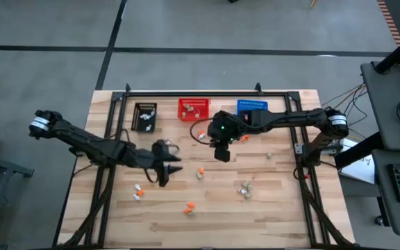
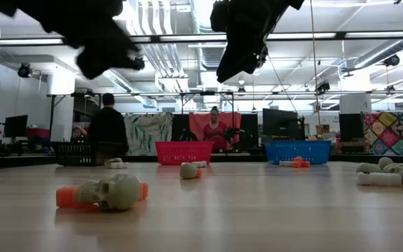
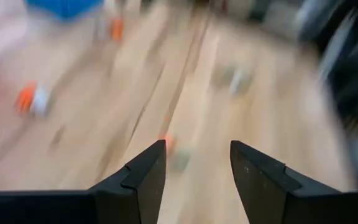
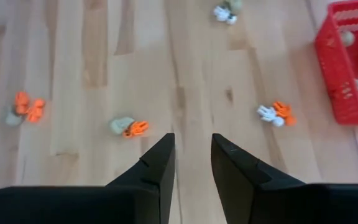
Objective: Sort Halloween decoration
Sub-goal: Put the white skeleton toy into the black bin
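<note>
Judging by looks, your Halloween decoration (image 1: 189, 207) pieces are light, rigid and scattered across the table (image 1: 283, 208); pinch each across its body. Left tool (image 1: 164, 169) spread, right tool (image 1: 221, 153) gapped, both empty.

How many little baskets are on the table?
3, in a row along the far edge of the table: a black basket toward the left arm's side, a red basket in the middle, and a blue basket partly hidden under the right arm.

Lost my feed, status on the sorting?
Left gripper open, empty, above table. Right gripper empty, jaws apart, near red basket. Trinkets scattered loose. Nothing blocking.
</note>
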Motion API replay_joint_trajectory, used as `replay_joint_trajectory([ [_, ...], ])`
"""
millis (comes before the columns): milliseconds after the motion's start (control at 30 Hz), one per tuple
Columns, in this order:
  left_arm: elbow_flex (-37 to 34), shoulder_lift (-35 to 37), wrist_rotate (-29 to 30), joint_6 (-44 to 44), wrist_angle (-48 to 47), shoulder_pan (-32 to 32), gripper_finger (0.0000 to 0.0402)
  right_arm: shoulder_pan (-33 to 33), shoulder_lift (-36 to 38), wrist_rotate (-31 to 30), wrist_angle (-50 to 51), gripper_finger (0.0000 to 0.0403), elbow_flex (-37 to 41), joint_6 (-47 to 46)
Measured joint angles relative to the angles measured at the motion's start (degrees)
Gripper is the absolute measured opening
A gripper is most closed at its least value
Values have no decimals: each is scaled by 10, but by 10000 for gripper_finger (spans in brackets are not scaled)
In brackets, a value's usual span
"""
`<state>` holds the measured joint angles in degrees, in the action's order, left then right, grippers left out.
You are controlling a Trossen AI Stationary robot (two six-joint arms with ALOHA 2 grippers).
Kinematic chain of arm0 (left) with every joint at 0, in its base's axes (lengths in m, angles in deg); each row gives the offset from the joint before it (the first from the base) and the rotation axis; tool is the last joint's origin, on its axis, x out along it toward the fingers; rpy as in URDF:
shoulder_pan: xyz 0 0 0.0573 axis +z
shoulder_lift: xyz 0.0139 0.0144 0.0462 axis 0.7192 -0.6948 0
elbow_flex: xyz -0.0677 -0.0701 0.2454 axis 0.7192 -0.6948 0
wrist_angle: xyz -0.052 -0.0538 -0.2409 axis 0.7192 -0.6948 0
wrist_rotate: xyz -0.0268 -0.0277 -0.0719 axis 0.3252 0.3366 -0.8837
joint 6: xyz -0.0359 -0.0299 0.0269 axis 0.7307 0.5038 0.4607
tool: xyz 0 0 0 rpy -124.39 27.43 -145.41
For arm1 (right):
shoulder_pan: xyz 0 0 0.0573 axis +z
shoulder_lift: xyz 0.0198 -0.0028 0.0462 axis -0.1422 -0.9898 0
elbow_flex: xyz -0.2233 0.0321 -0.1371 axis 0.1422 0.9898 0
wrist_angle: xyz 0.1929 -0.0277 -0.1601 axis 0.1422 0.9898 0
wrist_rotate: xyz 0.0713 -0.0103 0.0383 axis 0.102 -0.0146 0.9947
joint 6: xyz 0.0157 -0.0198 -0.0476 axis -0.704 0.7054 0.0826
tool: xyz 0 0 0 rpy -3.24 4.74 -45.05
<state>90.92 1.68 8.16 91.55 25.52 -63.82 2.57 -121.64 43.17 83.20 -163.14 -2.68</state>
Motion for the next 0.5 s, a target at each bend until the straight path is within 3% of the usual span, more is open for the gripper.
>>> replay_joint_trajectory([
  [133,105,-39,0,12,-311,-39,162,13,-1,0,-2,89,0,9],
  [267,177,-88,0,-10,-508,-80,162,20,-1,0,-3,90,0,13],
  [500,180,-129,-86,-61,-562,-143,161,24,-1,0,-4,91,0,15],
])
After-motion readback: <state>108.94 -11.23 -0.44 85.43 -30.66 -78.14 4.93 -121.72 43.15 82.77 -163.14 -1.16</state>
